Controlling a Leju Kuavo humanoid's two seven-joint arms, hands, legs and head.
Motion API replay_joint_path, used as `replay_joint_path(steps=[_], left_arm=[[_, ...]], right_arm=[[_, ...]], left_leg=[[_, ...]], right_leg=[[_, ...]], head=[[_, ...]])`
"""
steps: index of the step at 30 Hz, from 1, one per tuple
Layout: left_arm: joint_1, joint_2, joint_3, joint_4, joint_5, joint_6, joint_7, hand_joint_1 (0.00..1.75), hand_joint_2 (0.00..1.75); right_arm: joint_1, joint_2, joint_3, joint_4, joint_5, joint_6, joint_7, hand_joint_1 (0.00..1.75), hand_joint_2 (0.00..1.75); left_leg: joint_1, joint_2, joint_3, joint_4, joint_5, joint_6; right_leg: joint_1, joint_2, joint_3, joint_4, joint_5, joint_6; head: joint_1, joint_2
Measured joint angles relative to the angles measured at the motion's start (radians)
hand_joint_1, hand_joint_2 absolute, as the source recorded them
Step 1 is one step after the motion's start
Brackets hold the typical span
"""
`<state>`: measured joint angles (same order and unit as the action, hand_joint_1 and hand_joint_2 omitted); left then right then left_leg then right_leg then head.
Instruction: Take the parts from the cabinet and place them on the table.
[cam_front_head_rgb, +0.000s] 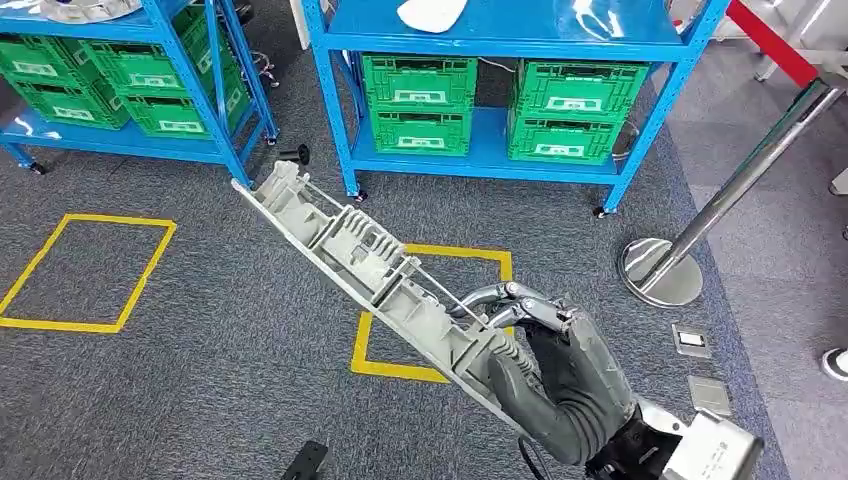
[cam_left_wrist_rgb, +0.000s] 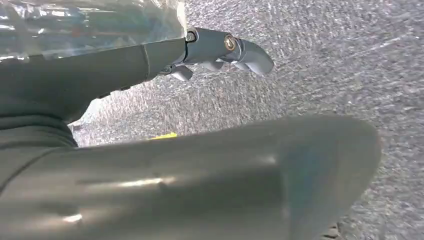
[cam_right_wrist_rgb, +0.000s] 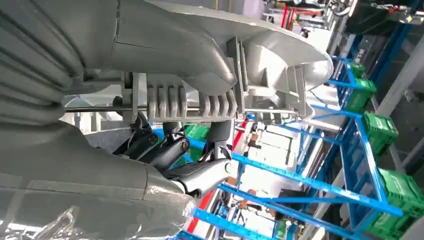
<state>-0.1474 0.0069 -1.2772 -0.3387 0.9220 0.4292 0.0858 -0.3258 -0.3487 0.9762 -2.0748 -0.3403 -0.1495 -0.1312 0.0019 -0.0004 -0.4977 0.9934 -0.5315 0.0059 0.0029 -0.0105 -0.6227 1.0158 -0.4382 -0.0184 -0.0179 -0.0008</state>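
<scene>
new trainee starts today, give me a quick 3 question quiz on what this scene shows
1. True or false: the right hand holds the long grey part.
2. What colour are the crates on the blue shelving?
   A red  B green  C black
3. Fill in: the squares marked on the carpet are taped in ____.

Key: 1 true; 2 B; 3 yellow

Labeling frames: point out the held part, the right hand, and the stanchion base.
grey part (cam_front_head_rgb: 350, 238), head view, ribbed middle section.
right hand (cam_front_head_rgb: 545, 360), head view, back of hand.
stanchion base (cam_front_head_rgb: 660, 272), head view, chrome disc.
</scene>
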Motion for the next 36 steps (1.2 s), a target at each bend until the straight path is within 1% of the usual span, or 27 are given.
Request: replay_joint_path(steps=[1,2,4,5,6,7,8,10,11,12,15,16,17,18,20,21,22,23,25,26,27,30,31,32,33,35,36], left_arm=[[-0.001,-0.003,0.0,0.0,0.0,0.0,0.0,0.0,1.75],[-0.002,-0.002,0.0,0.0,0.0,0.0,0.0,0.0,1.75],[-0.005,-0.002,0.0,0.0,0.0,0.0,0.0,0.0,1.75],[-0.005,-0.002,0.0,0.0,0.0,-0.003,0.0,0.0,1.75],[-0.004,-0.002,0.0,0.0,0.0,-0.003,0.0,0.0,1.75],[-0.004,-0.002,0.0,0.0,0.0,-0.003,0.0,0.0,1.75],[-0.005,-0.003,0.0,0.0,0.0,-0.003,0.0,0.0,1.75],[-0.005,-0.003,0.0,0.0,0.0,-0.003,0.0,0.0,1.75],[-0.006,-0.003,0.0,0.0,0.0,-0.003,0.0,0.0,1.75],[-0.007,-0.004,0.0,0.0,0.0,-0.003,0.0,0.0,1.75],[-0.007,-0.006,0.0,0.0,0.0,-0.003,0.0,0.0,1.75],[-0.007,-0.006,-0.001,0.0,0.0,-0.003,0.0,0.0,1.75],[-0.007,-0.006,-0.001,0.0,0.0,-0.003,0.0,0.0,1.75],[-0.007,-0.006,-0.001,0.0,0.0,-0.003,0.0,0.0,1.75],[-0.007,-0.006,-0.003,0.0,-0.001,-0.005,0.002,0.0,1.75],[-0.006,-0.006,-0.005,0.0,-0.001,-0.005,0.002,0.0,1.75],[-0.006,-0.006,-0.007,0.0,-0.001,-0.005,0.002,0.0,1.75],[-0.006,-0.006,-0.008,0.0,-0.001,-0.005,0.002,0.0,1.75],[-0.007,-0.006,-0.009,0.0,-0.003,-0.005,0.002,0.0,1.75],[-0.008,-0.005,-0.01,0.0,-0.004,-0.005,0.001,0.0,1.75],[-0.009,-0.003,-0.01,0.001,-0.005,-0.005,-0.002,0.0,1.75],[-0.009,-0.003,-0.013,0.001,-0.012,-0.005,-0.005,0.0,1.75],[-0.009,-0.005,-0.014,0.001,-0.013,-0.006,-0.006,0.0,1.75],[-0.01,-0.005,-0.014,0.001,-0.014,-0.006,-0.007,0.0,1.75],[-0.011,-0.005,-0.014,0.001,-0.014,-0.006,-0.007,0.0,1.75],[-0.01,-0.005,-0.014,0.001,-0.015,-0.006,-0.008,0.0,1.75],[-0.009,-0.005,-0.015,0.001,-0.015,-0.007,-0.008,0.0,1.75]], right_arm=[[0.001,-0.001,-0.001,0.0,0.0,0.0,0.0,1.75,1.75],[0.0,-0.002,-0.001,0.0,0.0,0.0,0.0,1.75,1.75],[0.0,-0.002,-0.002,0.0,0.0,0.0,0.0,1.75,1.75],[0.0,-0.002,-0.001,0.0,0.0,0.001,0.0,1.75,1.75],[0.0,-0.002,-0.001,0.0,0.0,0.001,0.0,1.75,1.75],[0.001,-0.002,-0.001,0.0,0.0,0.001,0.0,1.75,1.75],[0.001,-0.003,-0.002,0.0,0.0,0.001,0.0,1.75,1.75],[-0.001,-0.003,-0.002,0.0,0.0,0.003,0.0,1.75,1.75],[-0.003,-0.003,-0.002,0.0,0.0,0.004,0.0,1.75,1.75],[-0.004,-0.003,-0.002,-0.001,0.0,0.005,0.0,1.75,1.75],[-0.005,-0.003,-0.003,-0.001,0.0,0.005,0.0,1.75,1.75],[-0.006,-0.003,-0.003,-0.001,0.0,0.005,0.0,1.75,1.75],[-0.007,-0.003,-0.003,-0.001,0.0,0.005,0.0,1.75,1.75],[-0.008,-0.003,-0.003,-0.002,0.0,0.005,0.0,1.75,1.75],[-0.008,-0.003,-0.003,-0.001,0.0,0.005,0.0,1.75,1.75],[-0.007,-0.003,-0.003,-0.001,0.001,0.005,0.0,1.75,1.75],[-0.007,-0.003,-0.002,-0.001,0.002,0.006,0.0,1.75,1.75],[-0.007,-0.003,-0.002,-0.001,0.003,0.006,0.0,1.75,1.75],[-0.007,-0.003,-0.002,-0.001,0.003,0.006,0.0,1.75,1.75],[-0.007,-0.003,-0.003,-0.002,0.004,0.006,0.0,1.75,1.75],[-0.009,-0.003,-0.003,-0.002,0.006,0.006,0.0,1.75,1.75],[-0.009,-0.003,-0.003,-0.002,0.008,0.006,0.0,1.75,1.75],[-0.009,-0.003,-0.003,-0.002,0.01,0.006,0.0,1.75,1.75],[-0.009,-0.004,-0.003,-0.002,0.01,0.006,0.0,1.75,1.75],[-0.011,-0.005,-0.003,-0.002,0.01,0.006,0.0,1.75,1.75],[-0.008,-0.005,-0.003,-0.002,0.01,0.006,0.0,1.75,1.75],[-0.008,-0.005,-0.003,-0.002,0.011,0.006,0.0,1.75,1.75]], left_leg=[[0.012,0.004,0.0,-0.011,0.013,0.006],[0.011,0.003,-0.01,-0.012,0.021,0.013],[0.011,0.003,-0.031,-0.009,0.035,0.019],[0.01,0.003,-0.042,-0.007,0.041,0.019],[0.01,0.004,-0.053,-0.005,0.048,0.019],[0.01,0.004,-0.063,-0.002,0.053,0.017],[0.01,0.004,-0.073,0.001,0.058,0.015],[0.011,0.003,-0.087,0.009,0.066,0.008],[0.009,0.003,-0.095,0.014,0.069,0.003],[0.005,0.002,-0.102,0.017,0.073,-0.003],[0.01,0.003,-0.108,0.013,0.093,-0.024],[0.011,0.002,-0.114,0.017,0.089,-0.029],[0.011,0.001,-0.122,0.033,0.058,-0.033],[0.012,0.001,-0.141,0.083,0.008,-0.036],[0.013,0.001,-0.185,0.248,-0.088,-0.043],[0.013,0.001,-0.195,0.306,-0.106,-0.044],[0.013,0.001,-0.187,0.312,-0.097,-0.043],[0.013,0.001,-0.158,0.283,-0.07,-0.041],[0.012,0.0,-0.046,0.105,0.002,-0.03],[0.009,0.0,-0.002,0.026,0.004,-0.02],[0.005,0.0,0.024,0.001,-0.006,-0.014],[0.002,0.0,0.01,-0.009,-0.005,-0.008],[0.01,0.001,0.01,-0.021,0.006,0.004],[0.013,0.002,0.007,-0.022,0.013,0.007],[0.013,0.002,0.001,-0.022,0.017,0.014],[0.011,0.002,-0.008,-0.021,0.023,0.017],[0.011,0.002,-0.014,-0.018,0.025,0.016]], right_leg=[[-0.001,0.002,-0.007,0.007,-0.013,0.005],[0.0,0.004,-0.021,0.032,-0.049,0.011],[-0.008,0.005,-0.069,0.174,-0.153,0.021],[-0.011,0.005,-0.091,0.248,-0.186,0.025],[-0.012,0.004,-0.1,0.292,-0.192,0.028],[-0.014,0.004,-0.087,0.289,-0.175,0.03],[-0.015,0.004,-0.055,0.248,-0.145,0.03],[-0.016,0.004,0.061,0.07,-0.082,0.024],[-0.014,0.005,0.105,-0.006,-0.098,0.018],[-0.01,0.006,0.113,-0.024,-0.099,0.013],[-0.004,0.007,0.096,-0.019,-0.085,-0.008],[-0.014,0.003,0.095,-0.032,-0.072,-0.022],[-0.012,0.001,0.09,-0.033,-0.065,-0.028],[-0.012,0.0,0.083,-0.033,-0.059,-0.035],[-0.009,0.0,0.066,-0.031,-0.048,-0.037],[-0.007,0.0,0.057,-0.029,-0.042,-0.037],[-0.006,0.0,0.048,-0.027,-0.038,-0.037],[-0.005,0.001,0.04,-0.024,-0.034,-0.036],[-0.003,0.002,0.029,-0.017,-0.029,-0.033],[-0.004,0.002,0.027,-0.014,-0.027,-0.03],[0.001,0.001,0.019,-0.011,-0.023,-0.024],[-0.002,0.001,0.01,-0.012,-0.007,-0.005],[0.0,0.001,0.006,-0.011,-0.009,0.001],[-0.002,0.004,-0.001,0.003,-0.026,0.006],[-0.004,0.004,-0.021,0.051,-0.065,0.012],[-0.01,0.004,-0.084,0.207,-0.143,0.021],[-0.01,0.004,-0.113,0.28,-0.168,0.025]], head=[[0.001,0.0],[0.005,0.0],[0.017,0.0],[0.017,0.0],[0.018,0.0],[0.019,0.0],[0.02,0.0],[0.021,0.0],[0.022,0.0],[0.02,0.0],[0.019,0.0],[0.021,0.0],[0.018,0.0],[0.011,0.0],[0.005,0.0],[0.005,0.0],[0.004,0.0],[0.004,0.0],[0.0,0.0],[-0.001,0.0],[0.0,0.0],[-0.003,0.0],[-0.003,0.0],[-0.002,0.0],[0.008,0.0],[0.014,0.0],[0.014,0.0]])
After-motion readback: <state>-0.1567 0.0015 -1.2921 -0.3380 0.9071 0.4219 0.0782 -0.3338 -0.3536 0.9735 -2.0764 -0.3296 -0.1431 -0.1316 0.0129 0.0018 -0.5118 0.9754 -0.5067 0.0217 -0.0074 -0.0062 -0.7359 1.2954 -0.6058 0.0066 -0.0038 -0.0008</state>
